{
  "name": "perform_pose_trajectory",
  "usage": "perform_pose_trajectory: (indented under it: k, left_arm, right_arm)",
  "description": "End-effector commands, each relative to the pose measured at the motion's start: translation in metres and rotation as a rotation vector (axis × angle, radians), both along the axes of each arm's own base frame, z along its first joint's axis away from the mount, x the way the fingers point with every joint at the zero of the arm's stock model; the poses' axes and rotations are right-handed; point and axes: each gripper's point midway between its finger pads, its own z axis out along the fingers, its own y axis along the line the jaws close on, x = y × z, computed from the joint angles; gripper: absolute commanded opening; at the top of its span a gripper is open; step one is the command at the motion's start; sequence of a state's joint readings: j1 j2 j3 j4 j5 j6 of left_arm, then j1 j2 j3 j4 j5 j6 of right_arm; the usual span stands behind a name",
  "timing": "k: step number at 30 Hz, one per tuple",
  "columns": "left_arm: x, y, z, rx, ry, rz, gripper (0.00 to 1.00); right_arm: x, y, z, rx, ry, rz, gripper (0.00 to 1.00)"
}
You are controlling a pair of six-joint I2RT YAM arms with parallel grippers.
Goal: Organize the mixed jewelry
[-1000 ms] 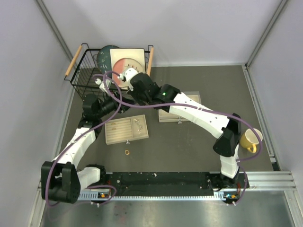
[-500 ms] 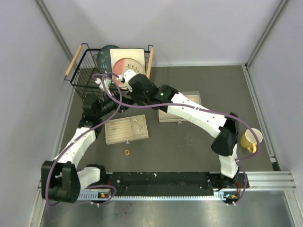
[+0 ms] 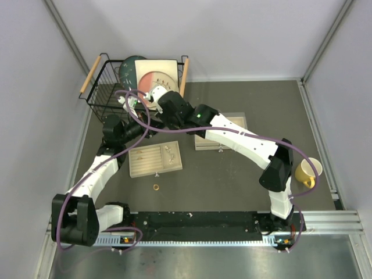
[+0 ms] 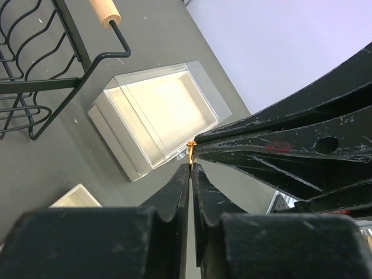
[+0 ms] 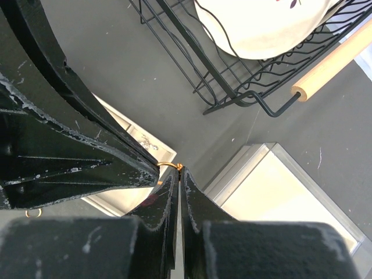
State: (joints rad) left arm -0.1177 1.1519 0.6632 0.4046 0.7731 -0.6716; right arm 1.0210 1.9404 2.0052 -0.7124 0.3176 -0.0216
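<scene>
My two grippers meet tip to tip above the table, behind the beige tray point(image 3: 145, 160). Both are shut on one small gold-orange ring point(image 5: 168, 166); it also shows in the left wrist view point(image 4: 190, 146). The left gripper point(image 4: 190, 166) pinches it from one side, and the right gripper point(image 5: 179, 172) pinches its knot from the other. From above, the left gripper point(image 3: 146, 133) and the right gripper point(image 3: 157, 127) hide this ring. A second gold-orange ring point(image 3: 156, 186) lies on the table in front of the tray. Small silver pieces point(image 3: 170, 152) lie in the tray's right part.
A beige box with a clear lid point(image 4: 157, 113) stands to the right of the tray, partly under my right arm point(image 3: 232, 135). A black wire basket point(image 3: 107, 87) holding plates stands at the back left. A yellow mug point(image 3: 307, 172) stands at the right edge.
The right arm and the left arm have hardly moved. The grippers stay together on the ring.
</scene>
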Motion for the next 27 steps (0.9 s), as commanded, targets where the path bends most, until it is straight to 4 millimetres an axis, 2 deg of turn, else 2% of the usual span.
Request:
perform_pose_trajectory:
  k: [1,3,10,12,13,14,16,17,23,25,26,27]
  left_arm:
    - [0.002,-0.005,0.027,-0.019,-0.088,-0.031,0.03]
    - [0.002,-0.005,0.026,-0.021,-0.084,-0.034,0.00]
    - [-0.001,-0.005,0.029,-0.019,-0.104,-0.046,0.00]
    - [-0.001,-0.002,0.029,-0.015,-0.114,-0.042,0.00]
    - [-0.001,-0.001,0.030,-0.011,-0.123,-0.042,0.00]
    - [-0.003,0.000,0.029,-0.009,-0.125,-0.051,0.00]
    - [-0.002,0.004,0.029,-0.004,-0.132,-0.051,0.00]
    - [-0.004,0.006,0.029,-0.002,-0.137,-0.061,0.00]
    - [-0.010,0.012,0.030,0.025,-0.171,-0.106,0.00]
    - [-0.018,0.009,0.033,0.040,-0.197,-0.165,0.00]
    - [-0.022,0.008,0.034,0.042,-0.206,-0.192,0.00]
    - [-0.031,0.005,0.035,0.046,-0.222,-0.246,0.00]
  right_arm:
    - [-0.001,0.011,0.028,0.099,-0.015,-0.008,0.00]
    - [-0.003,0.012,0.028,0.101,-0.010,0.000,0.00]
    - [-0.011,0.011,0.033,0.114,0.000,0.037,0.01]
    - [-0.015,0.009,0.039,0.122,-0.001,0.049,0.06]
    - [-0.016,0.007,0.042,0.129,-0.004,0.053,0.13]
    - [-0.019,0.003,0.052,0.145,-0.011,0.059,0.16]
    - [-0.022,0.000,0.056,0.154,-0.011,0.065,0.21]
    - [-0.025,-0.005,0.065,0.172,-0.018,0.071,0.22]
    - [-0.029,-0.026,0.077,0.183,-0.021,0.108,0.31]
    - [-0.028,-0.038,0.086,0.217,-0.007,0.126,0.37]
    - [-0.036,-0.036,0.082,0.236,0.035,0.178,0.39]
    - [-0.040,-0.040,0.089,0.263,0.047,0.207,0.44]
